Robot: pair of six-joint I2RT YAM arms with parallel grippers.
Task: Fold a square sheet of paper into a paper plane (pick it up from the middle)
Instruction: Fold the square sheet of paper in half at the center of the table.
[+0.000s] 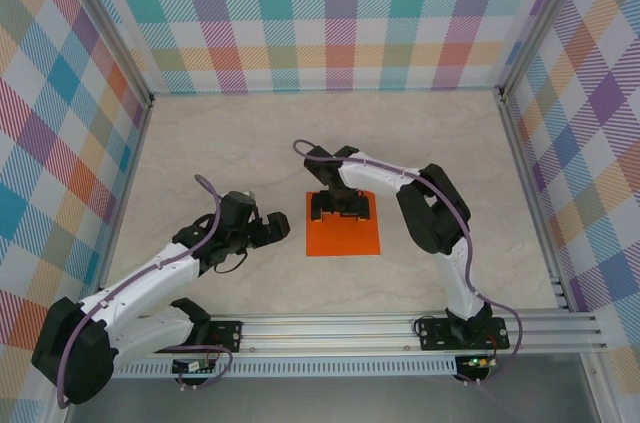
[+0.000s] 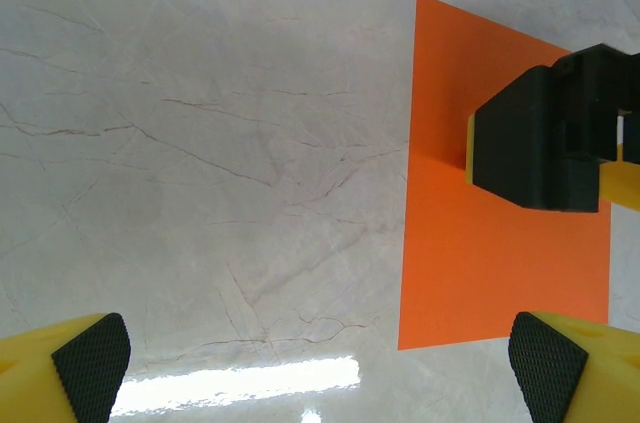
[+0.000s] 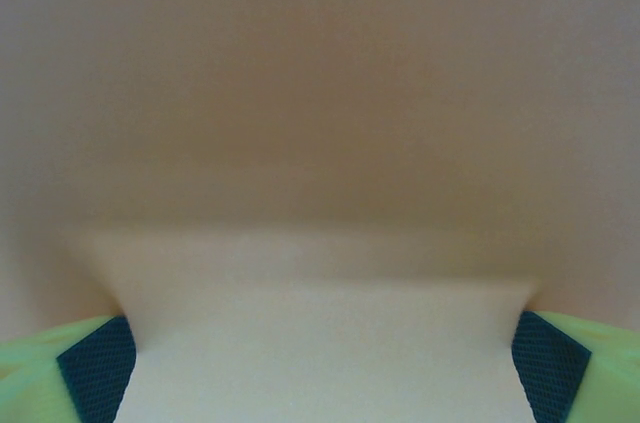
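I get top cam high, looking down over the whole table (image 1: 220, 143), left wrist close above it, right wrist blurred-near; first two share the orange sheet (image 1: 343, 240) (image 2: 480, 273).

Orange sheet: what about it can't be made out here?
- Top external: the far part of the sheet is hidden under the right gripper.
- Left wrist: its upper right corner lies behind the right gripper.
- Right wrist: too blurred and washed-out to identify any surface.
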